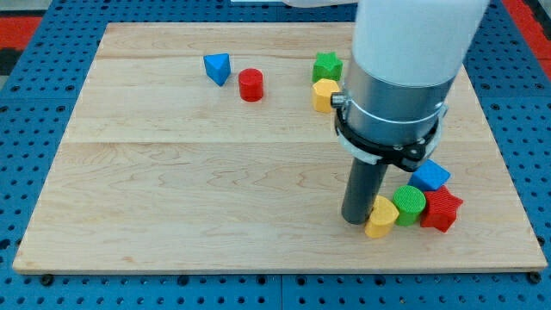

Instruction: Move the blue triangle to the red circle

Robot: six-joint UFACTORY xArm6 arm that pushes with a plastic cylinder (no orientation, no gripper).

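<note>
Approach step: my tip (355, 220) lower right beside yellow block (380, 216), holding nothing. Blue triangle (218, 68) just left of red circle (250, 84), upper left; next, reposition behind triangle's left side.

Counter (172, 172): pale wooden board over a blue pegboard surface.
Blue triangle (218, 68): upper left of centre, just beside the red circle, on its left; a narrow gap shows between them.
Red circle (250, 85): upright cylinder, slightly lower in the view than the triangle.
Green star (327, 65): near the view's top, touching the yellow block (325, 95) below it; that block's shape is probably a hexagon.
My tip (357, 220): down at lower right, against the left side of a yellow block (380, 216).
Lower-right cluster: green cylinder (410, 205), red star (441, 209), blue block (430, 176), packed close together.
Arm: its bulk hides the board's upper right.
</note>
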